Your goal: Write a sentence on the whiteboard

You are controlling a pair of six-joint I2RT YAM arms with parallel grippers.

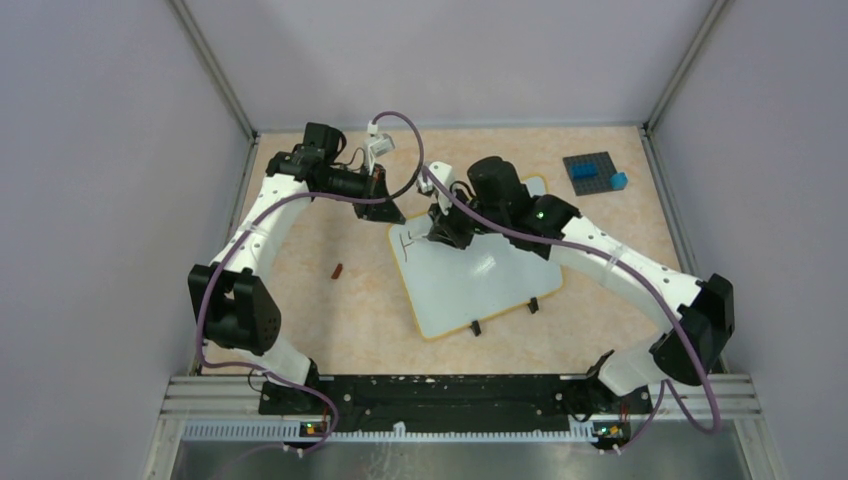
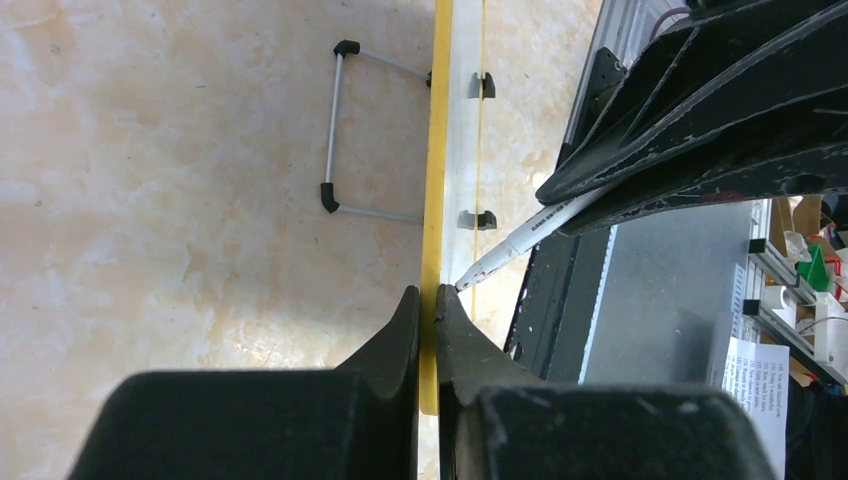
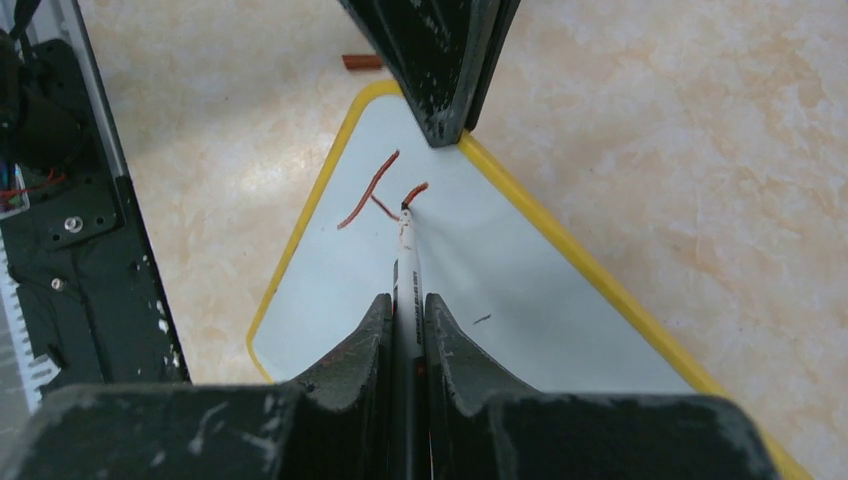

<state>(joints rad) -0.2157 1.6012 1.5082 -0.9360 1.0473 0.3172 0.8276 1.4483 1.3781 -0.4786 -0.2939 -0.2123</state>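
Studded plate [image 1: 598,160] holds blue bricks [image 1: 584,176]; whiteboard [image 1: 480,280] bears strokes [image 3: 370,190].

**Only a Few Strokes Set Down on Whiteboard**

Red-brown strokes [image 3: 368,190] are seen near one corner of the whiteboard [image 3: 520,300], resembling an unfinished "H"; no whole word can be read. Print on the marker [image 3: 407,260] and on a paper sheet [image 2: 755,390] cannot be made out.

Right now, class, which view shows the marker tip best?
Right wrist: the marker tip meets the whiteboard beside red strokes. Left wrist shows it side-on near the rim; top external hardly shows it.
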